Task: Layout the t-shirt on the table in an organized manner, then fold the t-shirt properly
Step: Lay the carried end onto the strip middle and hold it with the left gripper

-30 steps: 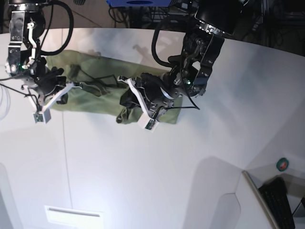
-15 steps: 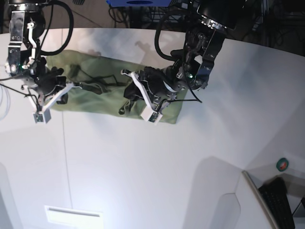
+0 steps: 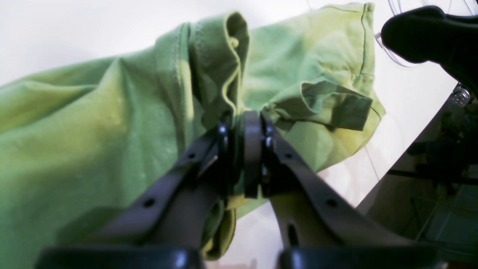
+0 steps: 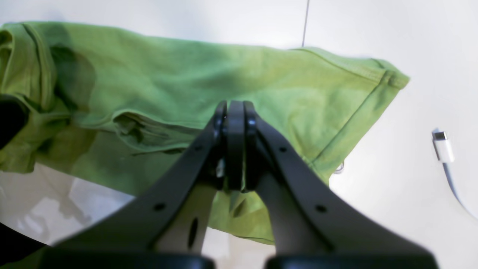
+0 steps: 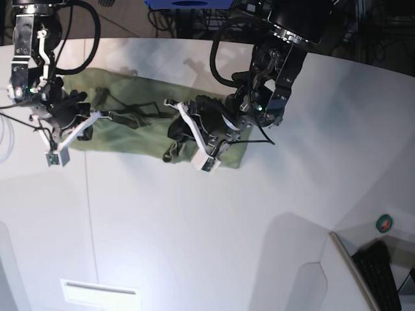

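Although no tag or writing shows on it, the olive-green t-shirt (image 5: 139, 123) lies spread in a long rumpled band near the far edge of the white table (image 5: 194, 227). It is pinched near the middle and near one end: the left gripper (image 3: 244, 149) clamps bunched folds, the right gripper (image 4: 233, 145) a hem edge beside the dark seam line (image 4: 305, 22).

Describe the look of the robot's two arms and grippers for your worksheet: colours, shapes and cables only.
Both arms are black and bulky, with thick black cables looping off them. Each ends in white bracket pieces, as on the left gripper and the right gripper. Small green lights glow on both. In the wrist views, the fingers are matte black tapering bars with small holes.
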